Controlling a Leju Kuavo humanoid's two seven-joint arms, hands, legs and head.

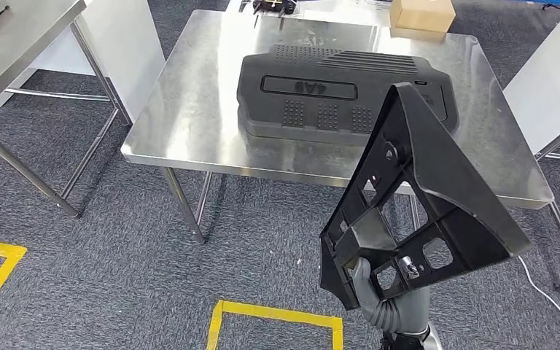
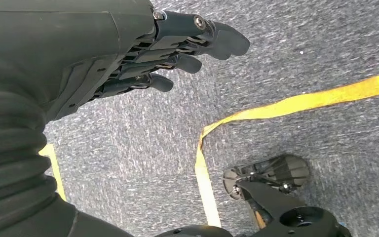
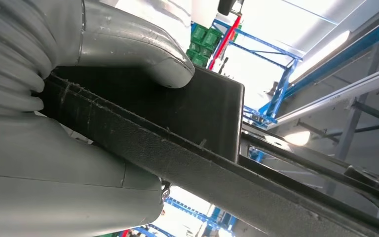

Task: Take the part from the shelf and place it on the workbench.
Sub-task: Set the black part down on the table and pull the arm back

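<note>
My right hand [image 1: 370, 286] grips a black triangular plastic part [image 1: 423, 197] by its lower corner and holds it upright in the air, in front of the near edge of the steel workbench [image 1: 182, 109]. In the right wrist view the grey thumb [image 3: 133, 49] presses on the part's [image 3: 202, 123] flat black face. My left hand [image 2: 177, 44] hangs over the carpet with its fingers loosely extended and nothing in it.
A large black ribbed cover [image 1: 335, 91] lies in the middle of the workbench. A cardboard box [image 1: 421, 14] sits at its far right corner. Another table [image 1: 14, 44] stands to the left. Yellow floor tape [image 1: 277, 315] marks the grey carpet.
</note>
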